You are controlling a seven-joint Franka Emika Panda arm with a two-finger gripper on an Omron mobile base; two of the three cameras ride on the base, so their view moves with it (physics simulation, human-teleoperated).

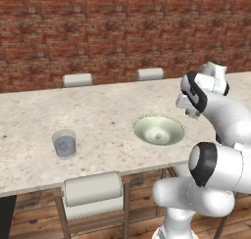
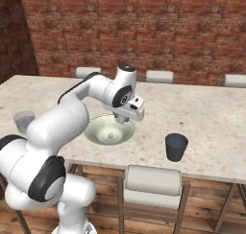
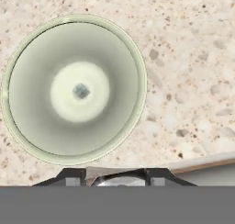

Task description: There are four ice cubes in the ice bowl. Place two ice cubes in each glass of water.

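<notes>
Round ice bowl [image 3: 73, 87]; ice cube [image 3: 81, 91] centred inside

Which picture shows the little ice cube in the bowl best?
The hand view: it looks straight down on the small grey ice cube at the bowl's centre. Both base views show it as a faint speck.

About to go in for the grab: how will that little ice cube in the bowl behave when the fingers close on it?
The ice cube is tiny, so probably light and easy to squirt out of a pinch. It sits alone at the bottom of the ice bowl, whose sloped wall would likely slide it back to the centre. Ice tends to be slick.
</notes>
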